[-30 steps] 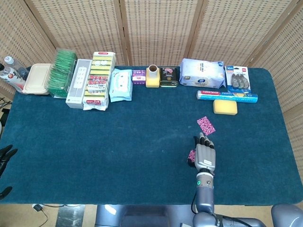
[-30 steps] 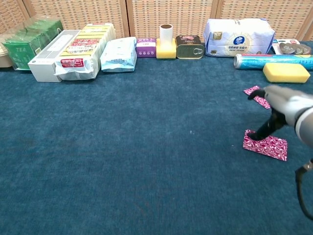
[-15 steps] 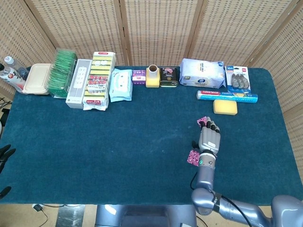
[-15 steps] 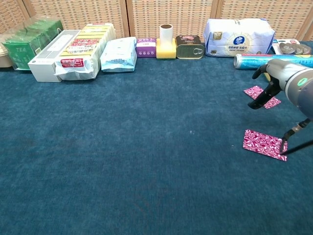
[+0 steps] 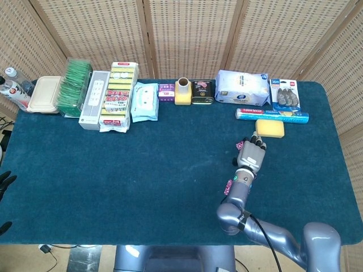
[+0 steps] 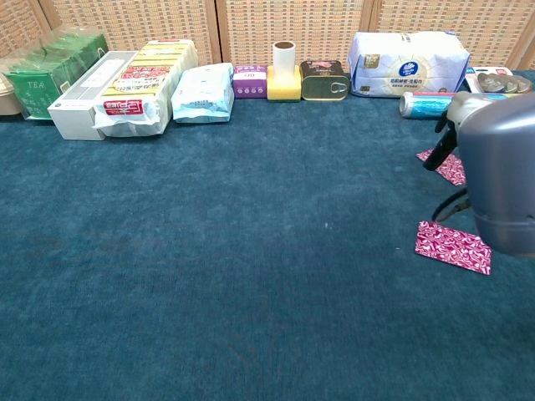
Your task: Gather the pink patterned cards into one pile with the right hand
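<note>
From above, the right hand (image 5: 251,154) lies over the far pink card (image 6: 451,166), its grip unreadable. The chest view shows the near pink card (image 6: 452,246) lying apart, toward the table's (image 5: 142,164) right edge.

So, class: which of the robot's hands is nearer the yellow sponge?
Right. The right hand sits just in front of the yellow sponge, over a pink card; the left hand is at the table's far left edge.
</note>
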`<act>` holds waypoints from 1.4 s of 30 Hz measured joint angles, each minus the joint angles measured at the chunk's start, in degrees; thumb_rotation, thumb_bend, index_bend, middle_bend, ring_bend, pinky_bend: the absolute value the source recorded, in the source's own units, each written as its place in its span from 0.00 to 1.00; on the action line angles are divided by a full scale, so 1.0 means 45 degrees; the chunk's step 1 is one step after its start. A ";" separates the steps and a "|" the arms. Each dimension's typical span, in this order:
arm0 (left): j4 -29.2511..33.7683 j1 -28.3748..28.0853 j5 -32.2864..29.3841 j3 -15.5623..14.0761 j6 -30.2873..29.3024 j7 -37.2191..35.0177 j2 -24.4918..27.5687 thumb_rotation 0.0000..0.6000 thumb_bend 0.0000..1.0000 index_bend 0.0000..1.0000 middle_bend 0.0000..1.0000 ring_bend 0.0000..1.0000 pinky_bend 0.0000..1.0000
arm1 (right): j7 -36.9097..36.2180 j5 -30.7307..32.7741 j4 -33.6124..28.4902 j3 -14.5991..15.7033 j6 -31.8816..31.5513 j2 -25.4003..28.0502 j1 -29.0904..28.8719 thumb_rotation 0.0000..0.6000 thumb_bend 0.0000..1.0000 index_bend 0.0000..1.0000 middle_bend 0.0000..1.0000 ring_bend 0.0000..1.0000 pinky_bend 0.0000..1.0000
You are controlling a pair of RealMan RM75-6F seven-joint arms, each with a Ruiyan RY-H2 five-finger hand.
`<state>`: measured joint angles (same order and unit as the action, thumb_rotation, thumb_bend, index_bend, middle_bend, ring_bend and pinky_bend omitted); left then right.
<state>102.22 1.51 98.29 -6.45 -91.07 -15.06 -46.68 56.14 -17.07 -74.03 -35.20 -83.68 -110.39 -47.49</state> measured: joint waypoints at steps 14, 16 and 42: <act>-0.0106 -0.0095 -0.0036 0.0002 0.0117 -0.0389 0.0101 1.00 0.08 0.00 0.00 0.00 0.04 | 0.1006 0.1776 0.2651 -0.1357 0.0032 -0.0798 -0.0960 0.99 0.33 0.22 0.00 0.00 0.07; -0.0109 -0.0125 -0.0084 0.0018 0.0174 -0.0425 0.0114 1.00 0.08 0.00 0.00 0.00 0.04 | 0.1079 0.2029 0.3086 -0.1701 0.0135 -0.0880 -0.1127 0.99 0.33 0.22 0.00 0.00 0.08; -0.0152 -0.0119 -0.0202 0.0076 0.0149 -0.0572 0.0141 1.00 0.08 0.00 0.00 0.00 0.04 | 0.1215 0.3442 0.4789 -0.3390 0.0666 -0.1294 -0.2296 0.98 0.33 0.22 0.00 0.00 0.07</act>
<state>101.53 0.98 97.38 -6.11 -90.40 -17.64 -46.05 61.61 -1.58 -52.48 -50.46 -80.68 -116.21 -57.82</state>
